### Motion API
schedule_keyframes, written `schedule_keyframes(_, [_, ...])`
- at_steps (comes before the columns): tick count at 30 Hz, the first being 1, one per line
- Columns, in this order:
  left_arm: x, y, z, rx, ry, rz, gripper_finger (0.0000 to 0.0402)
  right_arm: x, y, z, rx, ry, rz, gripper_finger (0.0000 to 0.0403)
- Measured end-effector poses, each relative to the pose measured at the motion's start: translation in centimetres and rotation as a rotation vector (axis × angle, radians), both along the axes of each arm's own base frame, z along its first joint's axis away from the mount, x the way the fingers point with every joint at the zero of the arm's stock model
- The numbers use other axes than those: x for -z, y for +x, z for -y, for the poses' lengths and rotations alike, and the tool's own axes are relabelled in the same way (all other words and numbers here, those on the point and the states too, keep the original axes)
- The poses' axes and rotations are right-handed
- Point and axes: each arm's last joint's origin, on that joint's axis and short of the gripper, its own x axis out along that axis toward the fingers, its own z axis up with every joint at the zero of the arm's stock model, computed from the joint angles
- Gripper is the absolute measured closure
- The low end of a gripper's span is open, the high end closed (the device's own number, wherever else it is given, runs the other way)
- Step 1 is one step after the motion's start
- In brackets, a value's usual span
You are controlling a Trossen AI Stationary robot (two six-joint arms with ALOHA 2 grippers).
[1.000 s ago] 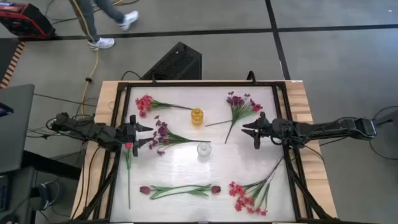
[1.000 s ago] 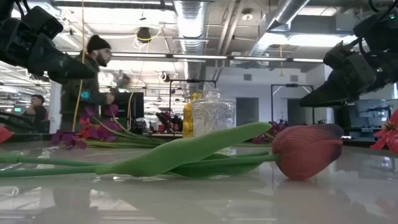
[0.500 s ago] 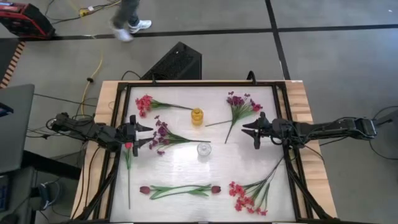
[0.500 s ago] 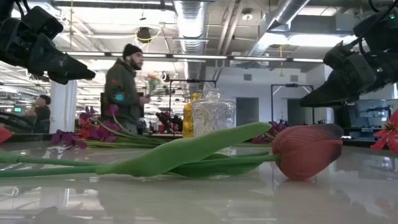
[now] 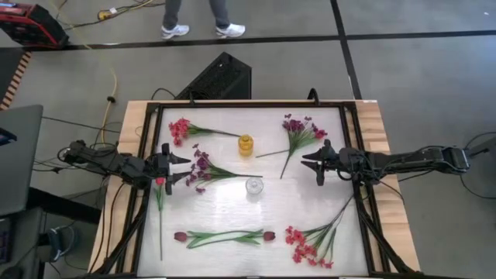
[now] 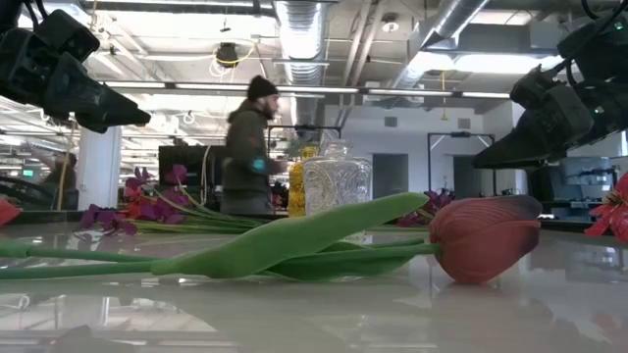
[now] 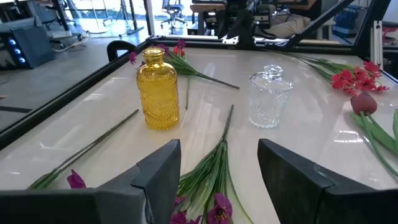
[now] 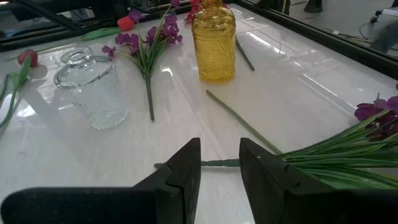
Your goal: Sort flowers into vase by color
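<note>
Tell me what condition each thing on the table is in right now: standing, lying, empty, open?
Yellow vase: upright, no flowers in it.
Clear vase: upright, no flowers in it.
Purple sprigs: lying flat.
Red sprigs: lying flat.
Tulips: lying flat.
Left gripper: open, holding nothing, over a purple sprig.
Right gripper: open, holding nothing, beside a purple sprig.

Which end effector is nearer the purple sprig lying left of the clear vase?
Left. The left end effector hovers open right at the purple sprig's blossoms. The right end effector sits across the table, past the clear vase.
</note>
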Motion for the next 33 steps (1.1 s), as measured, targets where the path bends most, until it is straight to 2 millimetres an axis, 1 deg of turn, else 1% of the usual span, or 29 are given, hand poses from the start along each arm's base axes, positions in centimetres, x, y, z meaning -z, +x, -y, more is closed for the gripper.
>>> schedule_keyframes(5, [0.0, 0.0, 0.0, 0.0, 0.004, 0.0, 0.0198, 0.0, 0.0, 0.0, 0.0, 0.0, 0.0, 0.0266])
schedule_keyframes(15, [0.0, -0.1, -0.3, -0.054, 0.223, -0.046, 0.0198, 0.0, 0.0, 0.0, 0.0, 0.0, 0.0, 0.0266])
schedule_keyframes(19, [0.0, -0.1, -0.3, -0.056, 0.229, -0.047, 0.0198, 0.0, 0.0, 0.0, 0.0, 0.0, 0.0, 0.0266])
schedule_keyframes(23, [0.0, -0.1, -0.3, -0.063, 0.197, -0.039, 0.0198, 0.0, 0.0, 0.0, 0.0, 0.0, 0.0, 0.0266])
schedule_keyframes(27, [0.0, -0.1, -0.3, -0.067, 0.197, -0.038, 0.0198, -0.5, 0.1, 0.5, 0.064, -0.086, 0.028, 0.0266])
schedule_keyframes(31, [0.0, -0.1, -0.4, -0.072, 0.344, -0.078, 0.0198, -1.2, 0.2, 0.8, 0.074, -0.191, 0.067, 0.0266])
schedule_keyframes(33, [0.0, -0.1, -0.4, -0.062, 0.387, -0.089, 0.0198, -1.3, 0.2, 0.9, 0.08, -0.198, 0.082, 0.0266])
